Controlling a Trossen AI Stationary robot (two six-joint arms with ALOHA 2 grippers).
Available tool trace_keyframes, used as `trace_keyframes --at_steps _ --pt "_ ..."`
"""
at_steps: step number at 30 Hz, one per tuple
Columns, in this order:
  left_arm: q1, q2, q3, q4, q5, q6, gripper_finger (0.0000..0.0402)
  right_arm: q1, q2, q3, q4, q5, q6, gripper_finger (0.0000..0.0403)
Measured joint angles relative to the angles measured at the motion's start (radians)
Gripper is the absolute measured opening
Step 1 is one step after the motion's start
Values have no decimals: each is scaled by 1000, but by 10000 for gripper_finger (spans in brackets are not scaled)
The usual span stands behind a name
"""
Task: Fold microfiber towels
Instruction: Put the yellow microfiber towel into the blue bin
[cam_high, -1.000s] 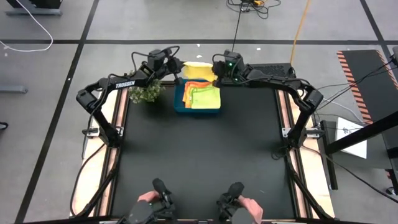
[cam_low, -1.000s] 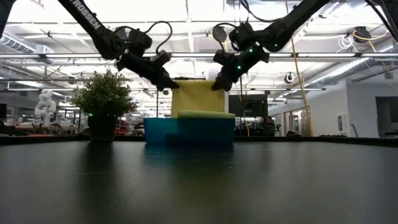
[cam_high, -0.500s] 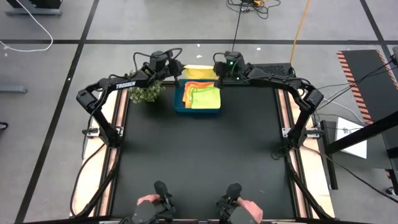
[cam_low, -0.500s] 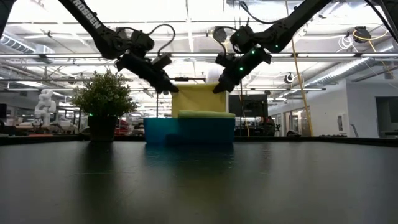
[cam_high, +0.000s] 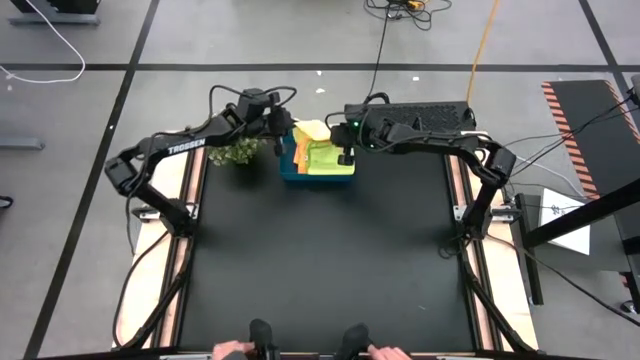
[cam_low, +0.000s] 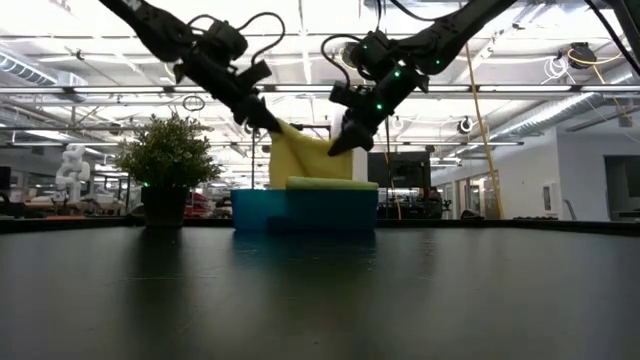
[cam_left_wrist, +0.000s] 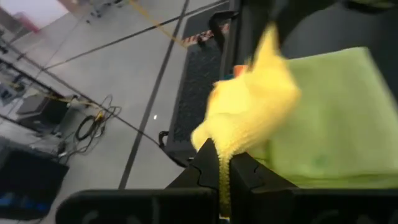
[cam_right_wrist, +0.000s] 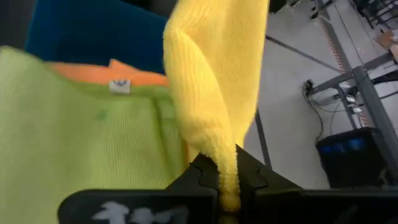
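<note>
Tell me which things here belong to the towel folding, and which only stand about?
Belong to the job:
- yellow towel, held up by left gripper and right gripper
- lime green towel
- orange towel

Only standing about:
- blue tray
- small plant

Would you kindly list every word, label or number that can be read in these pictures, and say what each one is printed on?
"TROSSEN": white lettering on the left arm, seen from above; small, only just legible.
White tag on the orange towel in the right wrist view: a mark too small to read.
Pale printing on the right gripper body, at the bottom of that view: blurred, unreadable.
Nothing else is readable.
</note>
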Motion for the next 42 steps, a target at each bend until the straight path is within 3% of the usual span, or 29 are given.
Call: trace_keyframes --at_steps 11,17,24,28,31,37,42 --pt "-101 -13 1 -279 -103 64 6 22 0 1 -171 9 17 0" --pt "-113 -11 -27 -284 -114 89 4 30 0 2 -235 4 40 0" --pt "-117 -11 -39 -301 -44 92 12 50 -26 2 -306 -3 43 0" --pt "-125 -11 -39 -325 43 93 6 58 -39 2 -352 -72 49 0" --pt "-131 -11 -40 -335 53 116 11 59 -39 2 -357 -108 66 0" --pt "-148 -22 -34 -271 -111 146 6 58 -46 0 -309 -61 65 0" --pt "-102 -43 6 -195 -138 153 7 31 -93 0 -224 40 48 0"
